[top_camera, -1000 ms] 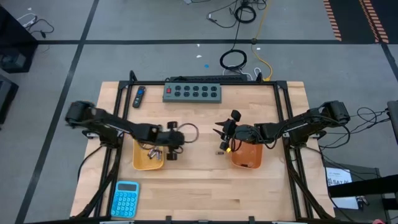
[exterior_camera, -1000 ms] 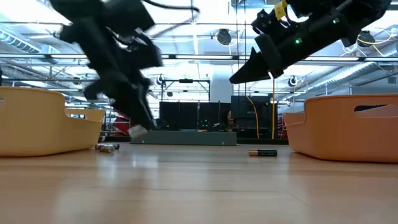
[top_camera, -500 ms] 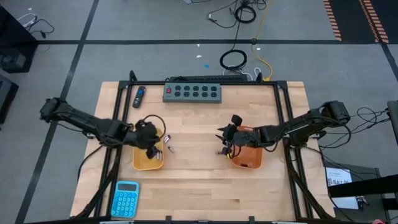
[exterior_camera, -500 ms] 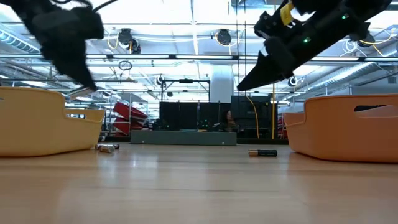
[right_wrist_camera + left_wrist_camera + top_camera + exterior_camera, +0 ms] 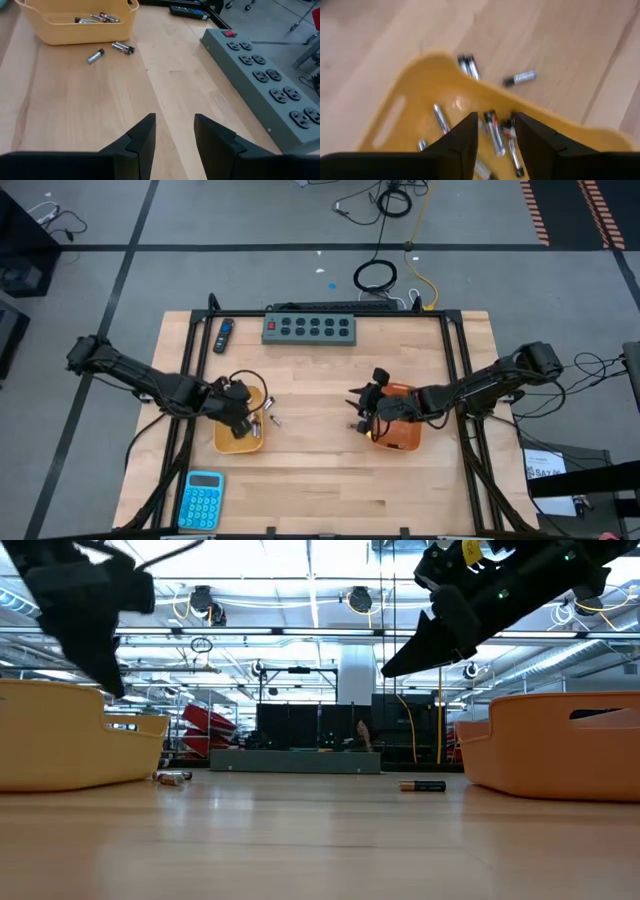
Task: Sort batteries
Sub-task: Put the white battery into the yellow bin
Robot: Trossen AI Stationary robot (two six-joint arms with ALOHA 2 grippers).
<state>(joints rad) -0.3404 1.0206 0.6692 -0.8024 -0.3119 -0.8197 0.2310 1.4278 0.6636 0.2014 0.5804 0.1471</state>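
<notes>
My left gripper (image 5: 243,420) hangs open over the yellow bin (image 5: 222,442), fingers slanting down. Several batteries (image 5: 492,132) lie on the bin's floor below the fingers. Two batteries (image 5: 468,65) lie side by side on the table against the bin's outer wall, and a silvery one (image 5: 520,77) lies a little farther off. My right gripper (image 5: 358,412) stands open with nothing in it, above the table at the orange bin's (image 5: 400,435) left side. One dark battery (image 5: 422,785) lies on the wood below it.
A grey power strip (image 5: 310,328) lies along the far edge, with a blue-and-black stick-shaped gadget (image 5: 224,334) to its left. A blue calculator (image 5: 203,498) sits at the near left. Bare wood lies between the two bins.
My left gripper has gone up and toward the table's left edge, from the bare wood right of the yellow bin to above the bin, rolling its wrist on the way. A silvery cell showed at its fingertips a second ago. My right gripper has shifted slightly toward the near edge.
</notes>
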